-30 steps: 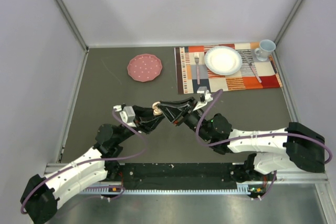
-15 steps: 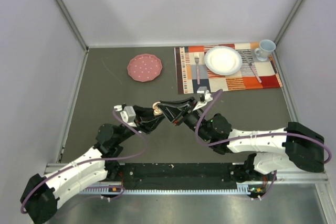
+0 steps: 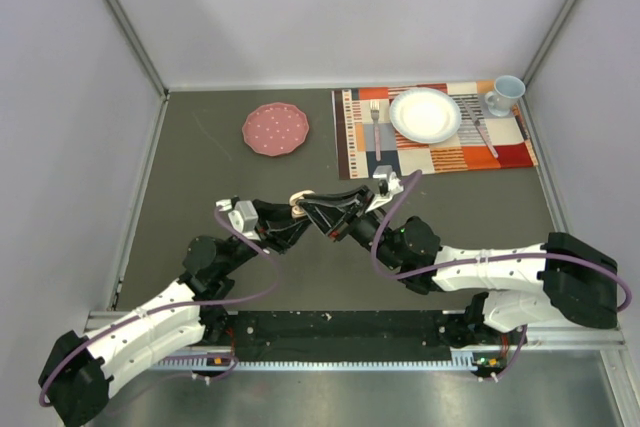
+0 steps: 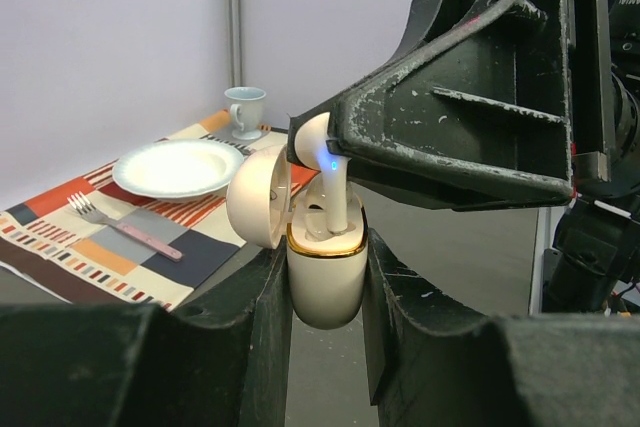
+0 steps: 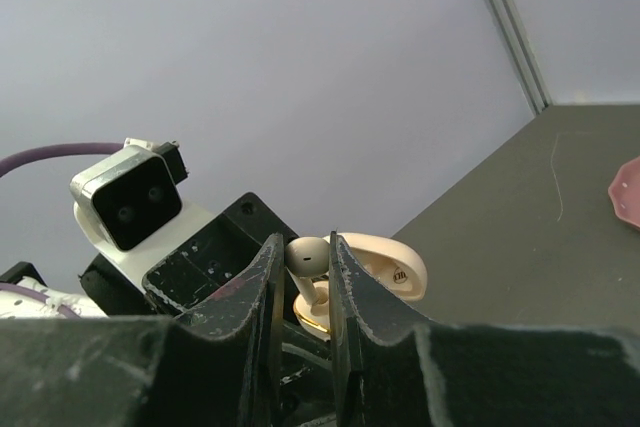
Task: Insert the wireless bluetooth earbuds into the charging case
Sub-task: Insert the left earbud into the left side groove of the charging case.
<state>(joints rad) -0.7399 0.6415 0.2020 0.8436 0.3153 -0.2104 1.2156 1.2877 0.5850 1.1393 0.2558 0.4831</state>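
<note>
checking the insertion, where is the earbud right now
In the left wrist view the earbud is pinched in the right gripper, stem dipping into the open charging case held by the left gripper, near the middle of the table.

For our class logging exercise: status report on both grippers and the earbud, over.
Left gripper shut on charging case, lid open. Right gripper shut on earbud, stem in the case mouth, not seated. No obstruction seen.
</note>
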